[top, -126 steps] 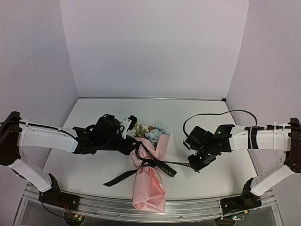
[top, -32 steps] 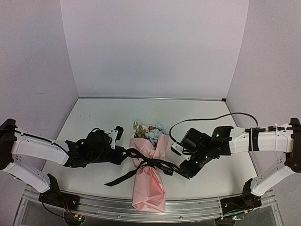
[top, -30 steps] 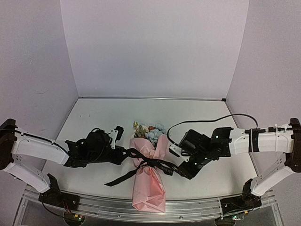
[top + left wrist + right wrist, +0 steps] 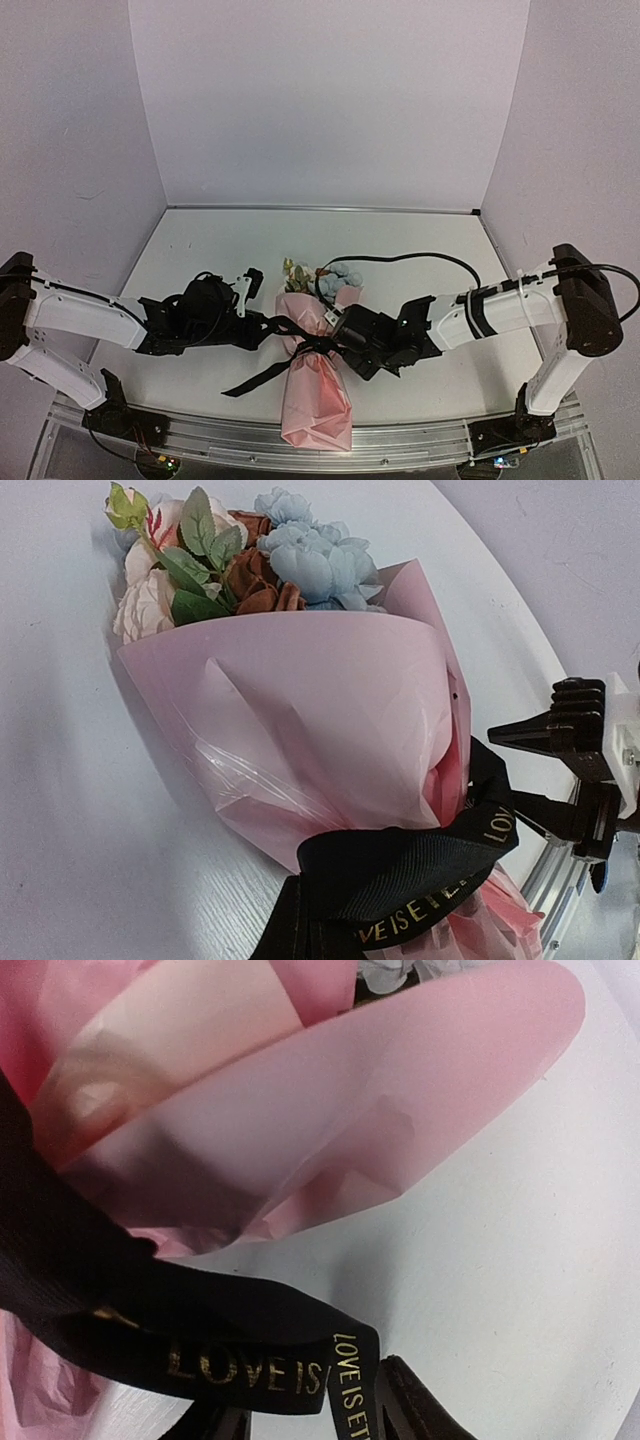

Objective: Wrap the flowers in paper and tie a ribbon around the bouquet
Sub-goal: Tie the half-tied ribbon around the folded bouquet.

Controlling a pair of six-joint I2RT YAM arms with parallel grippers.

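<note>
A: Locating the bouquet (image 4: 318,390)?
B: Flat on the table (image 4: 200,250), mid-front. Long axis near-to-far, heads at the far end, ribbon (image 4: 420,885) round the waist.
A: And the left claw (image 4: 262,327)?
B: Clenched on the ribbon, just left of the waist.
A: And the right claw (image 4: 338,335)?
B: Up against the waist from the right, ribbon end at its fingertips. Can't tell if gripping. Probably the nearer one for knotting.

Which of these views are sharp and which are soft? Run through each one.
Top external: even soft light, faint shadows, near edge of the table bowed by the wide lens. Left wrist: flowers and paper crisp. Right wrist: very close, paper blurred, ribbon lettering readable.
</note>
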